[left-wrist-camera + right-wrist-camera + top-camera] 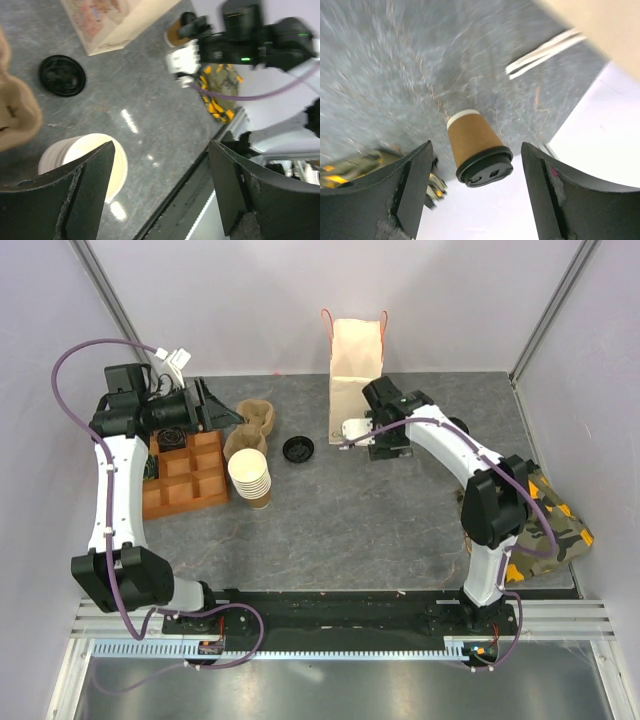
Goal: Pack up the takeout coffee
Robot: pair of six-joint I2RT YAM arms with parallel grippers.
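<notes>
The takeout coffee (472, 137), a brown paper cup with a black lid, stands upright on the grey table near the back wall. In the right wrist view it sits ahead of my right gripper (476, 165), in line with the gap between the open fingers and untouched. From above, only its lid (457, 425) peeks out behind the right arm, whose gripper (388, 445) hangs beside the tan paper bag (355, 350). My left gripper (161, 150) is open and empty, hovering at the back left (225, 410).
A stack of lidless cups (250, 475), a loose black lid (298, 449), brown pulp carriers (255, 415) and a wooden compartment tray (190, 470) fill the left side. A camouflage cloth (545, 520) lies at the right edge.
</notes>
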